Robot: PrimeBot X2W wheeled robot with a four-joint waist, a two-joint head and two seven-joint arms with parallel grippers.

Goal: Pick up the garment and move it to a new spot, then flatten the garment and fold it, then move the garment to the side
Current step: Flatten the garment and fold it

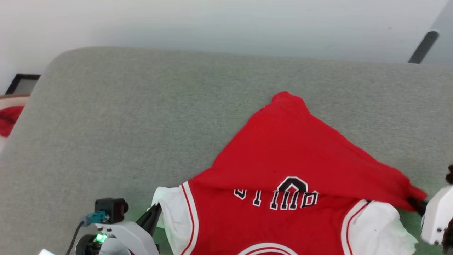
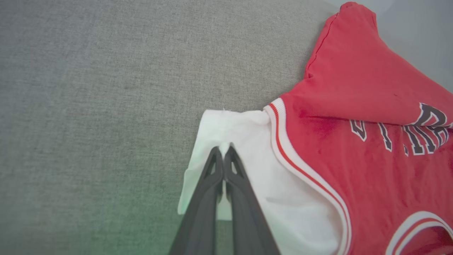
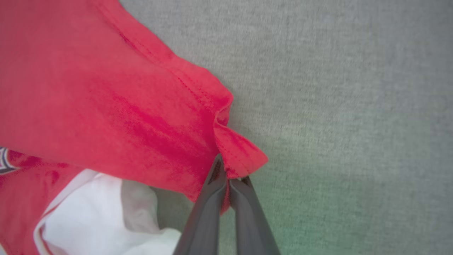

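Observation:
The garment (image 1: 290, 152) is a red jersey with white short sleeves, lying on the grey cushion (image 1: 141, 117), its lower part folded over the chest lettering. My left gripper (image 1: 155, 209) is shut with its tips on the white sleeve (image 2: 247, 141); in the left wrist view the left gripper (image 2: 225, 148) pinches a small tuck of that sleeve. My right gripper (image 1: 416, 204) is shut on the red hem corner at the right. In the right wrist view the right gripper (image 3: 230, 173) clamps that hem corner (image 3: 240, 156), lifted over the other white sleeve (image 3: 102, 212).
The grey cushion stretches far to the left and back with free room. A red cloth (image 1: 9, 120) lies off the cushion's left edge. A pale wall (image 1: 226, 24) rises behind, with a dark bar (image 1: 423, 46) at the upper right.

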